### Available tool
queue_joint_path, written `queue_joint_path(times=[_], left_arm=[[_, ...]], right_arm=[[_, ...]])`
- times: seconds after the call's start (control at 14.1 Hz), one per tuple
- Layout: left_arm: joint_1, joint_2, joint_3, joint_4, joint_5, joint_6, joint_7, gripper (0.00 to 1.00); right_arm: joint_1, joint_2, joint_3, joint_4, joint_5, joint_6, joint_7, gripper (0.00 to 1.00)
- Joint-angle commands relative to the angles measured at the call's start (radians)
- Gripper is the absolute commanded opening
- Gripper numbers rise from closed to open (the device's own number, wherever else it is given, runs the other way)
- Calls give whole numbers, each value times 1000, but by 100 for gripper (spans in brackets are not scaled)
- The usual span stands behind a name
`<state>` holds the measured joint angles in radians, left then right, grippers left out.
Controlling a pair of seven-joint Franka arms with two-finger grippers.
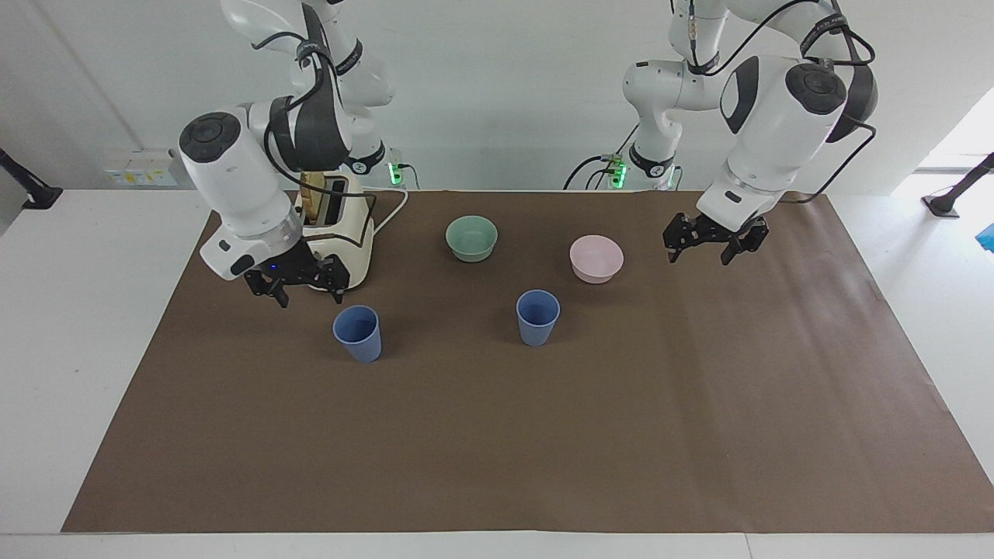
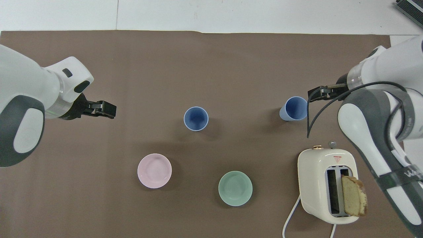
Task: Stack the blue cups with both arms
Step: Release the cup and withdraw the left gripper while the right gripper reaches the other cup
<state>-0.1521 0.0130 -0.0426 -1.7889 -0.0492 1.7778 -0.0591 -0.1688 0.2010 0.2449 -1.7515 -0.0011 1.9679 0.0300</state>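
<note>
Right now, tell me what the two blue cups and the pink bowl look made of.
Blue cups: likely plastic, matte; even periwinkle colour, thin rims, no glare.
Pink bowl: possibly glazed ceramic or melamine; smooth surface with a soft sheen. Can't tell which.
</note>
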Motion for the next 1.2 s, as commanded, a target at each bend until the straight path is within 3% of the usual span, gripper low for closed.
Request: queue_joint_path(times=[0.0,0.21,0.64,0.71,0.85,1.13], left_arm=[[62,-60,-10,-15,14,-58,105,100],[69,-119,-8,-3,15,-98,120,100],[65,-128,-10,146,49,-284,120,100],[65,-128,-10,157,51,-290,119,100],[66,-128,-11,172,51,-310,119,100],[68,-139,-8,168,40,-275,119,100]], right_arm=[[-6,1,2,-63,15,72,-1,100],[0,47,2,-79,13,130,-4,100],[2,106,2,-88,1,181,-10,100],[2,106,2,-89,1,187,-10,96],[2,109,2,-92,1,187,-12,65],[5,118,2,-99,0,187,-16,14]])
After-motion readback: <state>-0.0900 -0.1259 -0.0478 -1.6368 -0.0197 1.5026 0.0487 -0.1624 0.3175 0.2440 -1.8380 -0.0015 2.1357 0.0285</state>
